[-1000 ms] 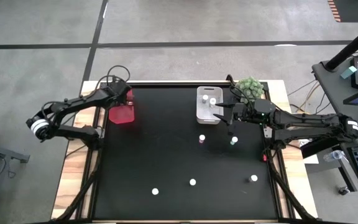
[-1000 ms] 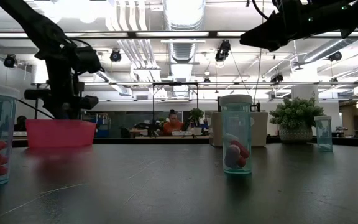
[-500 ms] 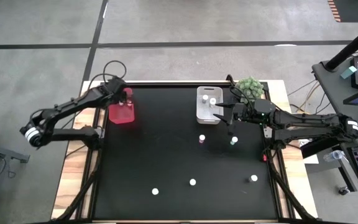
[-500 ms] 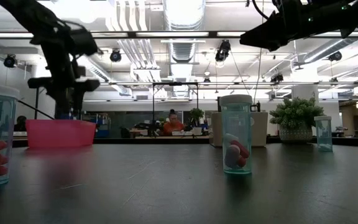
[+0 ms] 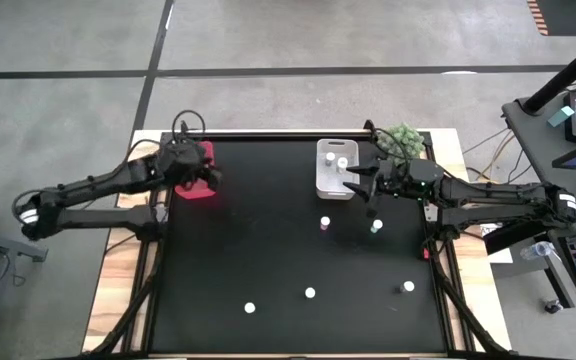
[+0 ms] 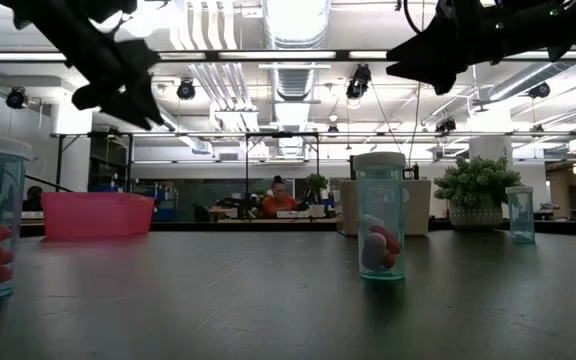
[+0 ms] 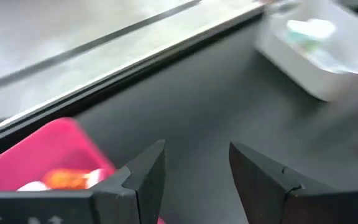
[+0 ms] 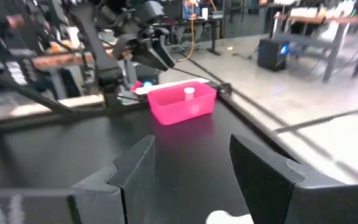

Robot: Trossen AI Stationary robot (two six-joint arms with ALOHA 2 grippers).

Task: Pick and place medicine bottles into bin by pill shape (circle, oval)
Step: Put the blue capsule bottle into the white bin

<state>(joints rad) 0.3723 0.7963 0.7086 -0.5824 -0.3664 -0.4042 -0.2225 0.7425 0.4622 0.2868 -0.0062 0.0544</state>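
Both claws (image 7: 194, 168) (image 8: 191, 165) open, empty.

2 dark, slim jointed arms. The left arm (image 5: 98, 185) ends in a white band at its base, a black cable looping above the wrist. Each gripper has 2 black angular fingers (image 7: 143, 177).

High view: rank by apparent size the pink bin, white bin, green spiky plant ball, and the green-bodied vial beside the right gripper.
1. White rectangular plastic bin
2. Pink plastic bin, partly hidden under the left arm, so unsure against the white one
3. Green spiky plant ball
4. Green-bodied white-capped vial
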